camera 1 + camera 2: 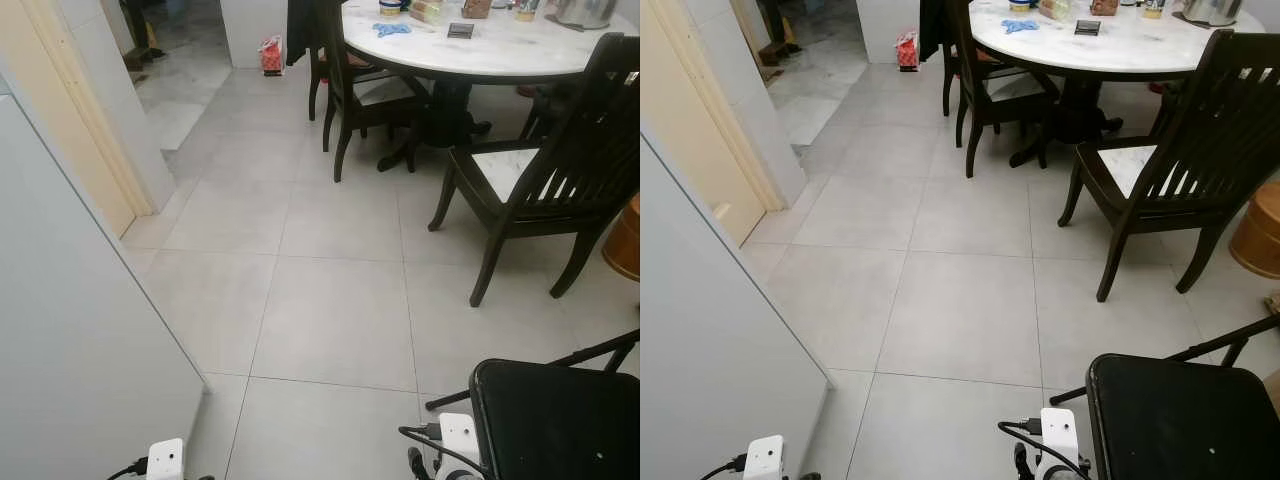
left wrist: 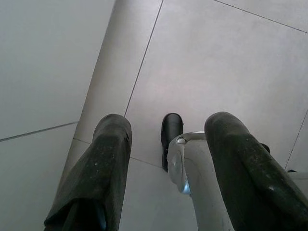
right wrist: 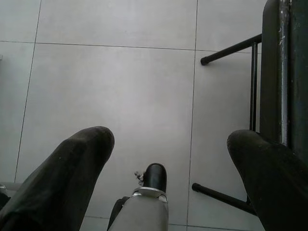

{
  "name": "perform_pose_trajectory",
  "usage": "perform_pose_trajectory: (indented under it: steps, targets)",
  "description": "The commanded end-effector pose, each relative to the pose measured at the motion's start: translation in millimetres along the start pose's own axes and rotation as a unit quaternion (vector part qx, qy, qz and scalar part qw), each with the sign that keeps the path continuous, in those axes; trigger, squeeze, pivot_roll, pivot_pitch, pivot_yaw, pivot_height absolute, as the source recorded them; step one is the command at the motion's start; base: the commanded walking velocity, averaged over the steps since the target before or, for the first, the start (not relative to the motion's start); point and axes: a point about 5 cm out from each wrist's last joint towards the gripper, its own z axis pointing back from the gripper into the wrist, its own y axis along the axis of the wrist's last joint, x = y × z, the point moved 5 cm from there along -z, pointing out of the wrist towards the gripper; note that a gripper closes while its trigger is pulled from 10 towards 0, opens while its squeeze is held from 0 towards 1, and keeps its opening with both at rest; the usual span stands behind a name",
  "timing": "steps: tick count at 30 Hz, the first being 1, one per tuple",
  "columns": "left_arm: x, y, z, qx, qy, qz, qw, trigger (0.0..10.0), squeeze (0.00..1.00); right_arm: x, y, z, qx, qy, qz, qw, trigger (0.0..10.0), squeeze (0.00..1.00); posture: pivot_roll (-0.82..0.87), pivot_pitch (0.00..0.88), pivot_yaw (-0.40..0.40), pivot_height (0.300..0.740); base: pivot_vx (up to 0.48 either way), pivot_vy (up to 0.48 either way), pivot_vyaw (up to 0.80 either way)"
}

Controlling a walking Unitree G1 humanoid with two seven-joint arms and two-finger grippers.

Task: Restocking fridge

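A tall white flat panel [image 1: 80, 330], which may be the fridge's side, stands close on my left over the grey tiled floor [image 1: 330, 310]. My left gripper [image 2: 169, 122] hangs beside that panel, pointing down at the floor, open and holding nothing. My right gripper [image 3: 168, 137] also hangs over the tiles, open and holding nothing, right next to a black folding seat [image 3: 284, 72]. The white wrist modules of both arms [image 1: 165, 460] [image 1: 460, 435] peek in at the lower edge of the left eye view. One of my feet [image 2: 171, 137] stands on the tiles below the left gripper.
The black padded seat [image 1: 555, 420] is close at my lower right. Ahead on the right stands a round marble table [image 1: 500, 50] with dark wooden chairs [image 1: 560, 170] [image 1: 350, 90] around it. A copper pot [image 1: 625, 240] sits at the far right and a red bag [image 1: 271, 55] at the back. A doorway [image 1: 180, 70] opens at the left.
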Motion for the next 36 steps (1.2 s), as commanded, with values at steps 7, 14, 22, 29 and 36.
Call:
perform_pose_trajectory:
  steps: [7,14,22,29,36]
  targets:
    - [26.3,36.2,-9.9,-0.015,-0.017,-0.143,0.989,10.0,0.00,-10.7,27.9,-5.5,-0.015,0.036,-0.053,0.998,10.0,0.00,0.02,0.000,-0.039,0.740,0.000,0.000,0.00]
    - [24.5,31.8,-9.2,-0.021,-0.022,-0.149,0.988,10.0,0.00,-13.2,24.6,-5.1,-0.013,0.041,-0.045,0.998,10.0,0.00,0.01,0.000,-0.010,0.740,0.000,0.000,0.00]
    - [24.4,33.4,-9.3,-0.017,-0.021,-0.147,0.989,10.0,0.00,-13.5,24.9,-5.2,-0.015,0.042,-0.046,0.998,10.0,0.00,0.01,0.000,-0.010,0.740,0.000,0.000,0.00]
    - [24.4,34.9,-9.5,-0.017,-0.018,-0.150,0.988,10.0,0.00,-13.5,26.4,-5.4,-0.015,0.042,-0.050,0.998,10.0,0.00,0.01,0.000,-0.016,0.740,0.000,0.000,0.00]
    - [23.8,35.6,-9.8,-0.020,-0.011,-0.151,0.988,10.0,0.00,-11.8,28.1,-5.6,-0.015,0.038,-0.054,0.998,10.0,0.00,0.02,0.000,-0.028,0.740,0.000,0.000,0.00]
